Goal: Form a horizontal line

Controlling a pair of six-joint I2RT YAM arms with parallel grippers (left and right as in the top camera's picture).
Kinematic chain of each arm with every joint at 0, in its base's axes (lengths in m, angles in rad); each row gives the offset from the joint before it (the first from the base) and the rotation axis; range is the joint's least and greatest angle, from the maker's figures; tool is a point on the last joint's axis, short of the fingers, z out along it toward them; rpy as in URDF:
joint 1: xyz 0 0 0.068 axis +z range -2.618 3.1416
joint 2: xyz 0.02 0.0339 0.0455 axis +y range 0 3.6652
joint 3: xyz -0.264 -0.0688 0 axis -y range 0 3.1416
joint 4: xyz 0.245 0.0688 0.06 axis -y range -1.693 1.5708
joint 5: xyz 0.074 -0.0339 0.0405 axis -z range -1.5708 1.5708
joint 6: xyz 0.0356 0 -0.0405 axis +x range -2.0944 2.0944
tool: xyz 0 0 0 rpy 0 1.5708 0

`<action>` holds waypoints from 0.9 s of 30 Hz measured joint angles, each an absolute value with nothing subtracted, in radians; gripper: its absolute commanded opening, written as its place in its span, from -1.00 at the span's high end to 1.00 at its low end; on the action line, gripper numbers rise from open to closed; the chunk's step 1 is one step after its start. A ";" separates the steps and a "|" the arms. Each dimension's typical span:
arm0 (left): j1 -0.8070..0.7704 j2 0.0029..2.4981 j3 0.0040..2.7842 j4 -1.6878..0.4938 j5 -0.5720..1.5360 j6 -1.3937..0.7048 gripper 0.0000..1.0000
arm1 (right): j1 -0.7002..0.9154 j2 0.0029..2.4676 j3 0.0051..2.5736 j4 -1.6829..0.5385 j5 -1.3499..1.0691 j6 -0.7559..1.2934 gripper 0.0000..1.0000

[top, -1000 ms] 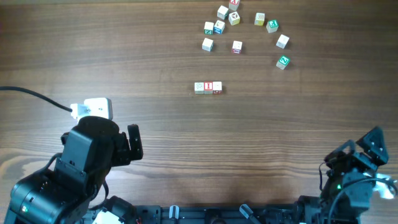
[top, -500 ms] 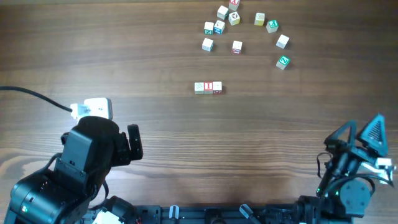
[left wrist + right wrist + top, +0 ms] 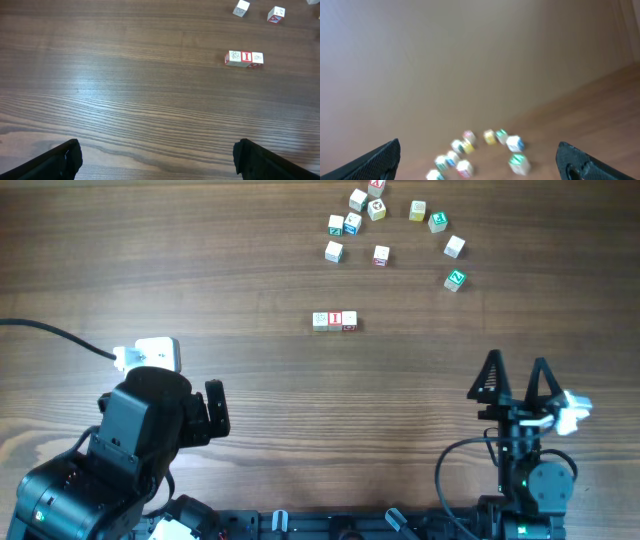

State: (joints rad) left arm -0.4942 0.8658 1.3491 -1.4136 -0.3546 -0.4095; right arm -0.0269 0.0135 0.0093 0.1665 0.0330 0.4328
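The horizontal line (image 3: 334, 321) is a row of three small pale cubes touching side by side at the table's middle, green-marked, red-marked, red-marked; it also shows in the left wrist view (image 3: 243, 58). My left gripper (image 3: 157, 160) is open and empty, high at the front left, far from the row. My right gripper (image 3: 515, 377) is open and empty at the front right, fingers pointing toward the far side. In the right wrist view the open gripper (image 3: 480, 160) faces the blurred loose cubes (image 3: 470, 150).
Several loose letter cubes (image 3: 380, 220) lie scattered at the far right of centre, with a green-marked one (image 3: 455, 279) nearest the right arm. A white box with a black cable (image 3: 150, 353) sits by the left arm. The table is dark wood.
My right arm has swung up and to the left from the front right corner, its open fingers now pointing toward the far side. The left arm and the cubes have not moved.
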 measured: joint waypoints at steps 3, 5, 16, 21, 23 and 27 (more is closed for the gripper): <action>-0.494 0.865 1.349 -1.413 -0.354 -0.410 -1.00 | -0.027 0.013 0.008 0.048 0.026 0.335 -0.99; -0.494 0.865 1.349 -1.414 -0.355 -0.410 -1.00 | -0.027 0.013 0.006 0.001 0.021 0.277 -0.99; -0.494 0.865 1.349 -1.414 -0.354 -0.410 -1.00 | -0.027 0.013 0.006 0.001 0.007 0.177 -0.99; -0.494 0.865 1.349 -1.414 -0.355 -0.410 -1.00 | -0.027 0.013 0.006 0.001 0.007 0.177 -0.99; -0.494 0.866 1.349 -1.414 -0.355 -0.410 -1.00 | -0.027 0.013 0.006 0.001 0.007 0.177 -0.99; -0.494 0.865 1.349 -1.414 -0.355 -0.410 -1.00 | -0.027 0.013 0.006 0.001 0.007 0.177 -0.99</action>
State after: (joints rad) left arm -0.4942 0.8654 1.3491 -1.4136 -0.3546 -0.4095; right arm -0.0269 0.0128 0.0059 0.0013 0.0067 0.1772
